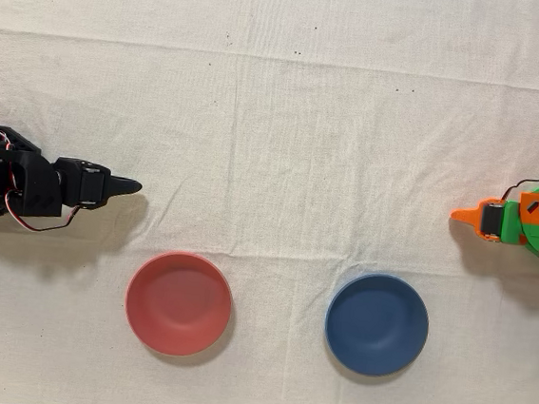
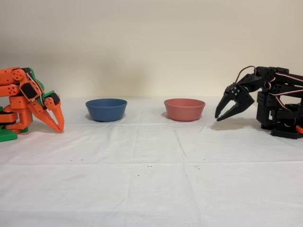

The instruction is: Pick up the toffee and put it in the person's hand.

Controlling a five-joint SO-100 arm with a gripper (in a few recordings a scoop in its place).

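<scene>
No toffee or receiving hand is anywhere on the white cloth (image 1: 284,146) — only a red bowl (image 1: 179,303) and a blue bowl (image 1: 376,324). The black gripper (image 2: 221,115) hangs folded near its base, fingers slightly apart, gripping nothing. Risk: with no target, any reach closes on air — or knocks the red bowl.

In the overhead view, the white cloth (image 1: 278,117) lies bare across the middle and top. Two bowls stand low in the picture, well apart: a red bowl (image 1: 179,303) near the black gripper (image 1: 130,187), and a blue bowl (image 1: 376,324).
</scene>
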